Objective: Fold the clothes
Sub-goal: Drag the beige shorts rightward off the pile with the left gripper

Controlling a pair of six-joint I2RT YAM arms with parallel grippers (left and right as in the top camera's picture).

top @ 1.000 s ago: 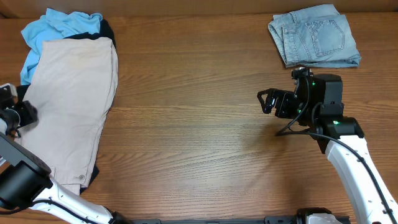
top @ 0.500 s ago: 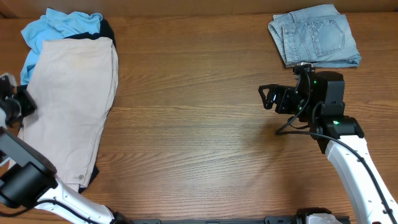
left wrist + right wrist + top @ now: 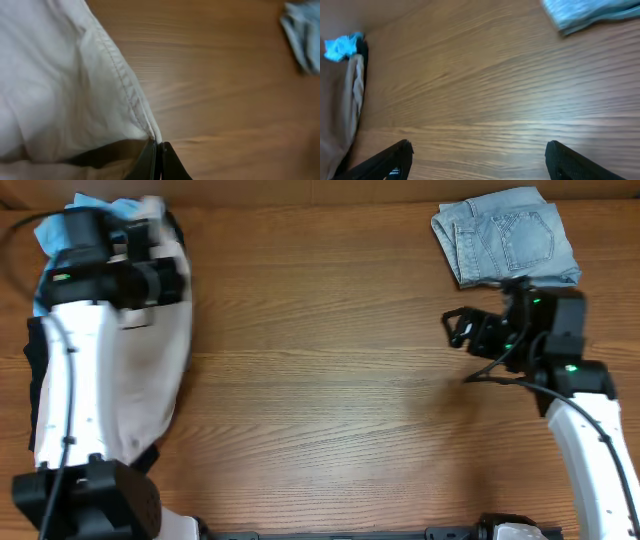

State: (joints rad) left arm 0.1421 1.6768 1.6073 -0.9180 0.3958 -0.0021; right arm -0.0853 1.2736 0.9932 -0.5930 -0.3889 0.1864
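Note:
The beige khaki shorts lie along the table's left side, over a black garment and a light-blue shirt. My left gripper is over their upper right part and is shut on a seamed edge of the shorts, with the fingertips pinching the cloth. My right gripper is open and empty over bare table at the right. In the right wrist view the shorts and the blue shirt show far off at the left.
Folded light-blue denim shorts lie at the back right; they also show in the right wrist view and the left wrist view. The brown wooden table stretches between the two arms.
My left arm has shut on the shorts' edge at the table's left and swung up and to the right with it. My right arm has moved a little to the right, gripper still open.

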